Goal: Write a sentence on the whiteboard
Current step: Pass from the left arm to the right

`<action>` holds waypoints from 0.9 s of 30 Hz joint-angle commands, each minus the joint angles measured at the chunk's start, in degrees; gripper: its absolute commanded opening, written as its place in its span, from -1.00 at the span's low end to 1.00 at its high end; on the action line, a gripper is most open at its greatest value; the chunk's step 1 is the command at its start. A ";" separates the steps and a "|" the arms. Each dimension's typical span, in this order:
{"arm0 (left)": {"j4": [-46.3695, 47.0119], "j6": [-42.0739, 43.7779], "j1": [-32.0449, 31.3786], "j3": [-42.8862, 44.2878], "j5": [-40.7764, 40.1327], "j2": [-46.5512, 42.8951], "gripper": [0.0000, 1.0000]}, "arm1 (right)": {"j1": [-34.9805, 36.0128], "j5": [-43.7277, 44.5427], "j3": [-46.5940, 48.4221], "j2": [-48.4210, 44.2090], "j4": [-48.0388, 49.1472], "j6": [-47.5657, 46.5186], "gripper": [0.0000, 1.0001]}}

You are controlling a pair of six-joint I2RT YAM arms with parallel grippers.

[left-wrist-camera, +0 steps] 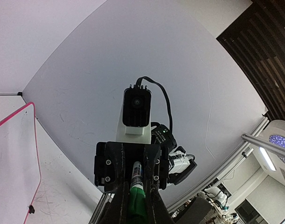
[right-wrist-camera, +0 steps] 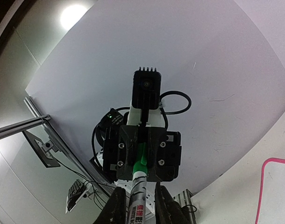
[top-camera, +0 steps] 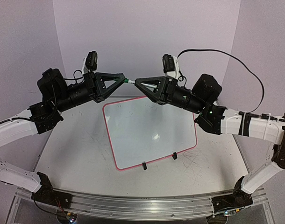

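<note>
Gleaming whiteboard [top-camera: 152, 133] (whole only overhead)

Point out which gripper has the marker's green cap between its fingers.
The left gripper: the green plastic cap is pinched in it, while the right gripper sits around the white labelled marker barrel instead.

ahead of left gripper [top-camera: 122, 80]: marker [top-camera: 128, 81], right gripper [top-camera: 137, 82] nose to nose, blocked | beneath both: open air over whiteboard [top-camera: 152, 135] | beyond: wall [top-camera: 142, 28]
</note>
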 commanded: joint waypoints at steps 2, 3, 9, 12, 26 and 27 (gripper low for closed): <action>1.57 -0.46 -0.28 -0.58 1.66 0.14 -1.00 | 0.29 -0.67 3.56 -0.56 -2.68 -3.09 -0.49; 1.59 -0.46 -0.29 -0.68 1.61 0.03 -1.00 | 0.26 -0.69 3.66 -0.69 -3.11 -3.32 -0.44; 1.51 0.04 -0.28 -1.55 0.36 -1.33 -1.00 | -0.18 -0.69 2.84 -2.17 -5.27 -4.13 -0.17; 1.51 -0.04 -0.28 -1.67 0.37 -1.15 -1.00 | -0.37 -0.53 2.55 -2.54 -5.23 -3.93 -0.21; 1.57 -0.45 -0.28 -1.98 0.50 -0.86 -1.00 | -0.37 -1.01 2.36 -0.97 -0.08 -0.18 -0.46; 1.59 -0.39 -0.28 -2.03 0.32 -1.03 -1.00 | -0.39 -0.88 2.11 -1.00 0.19 -0.08 -0.44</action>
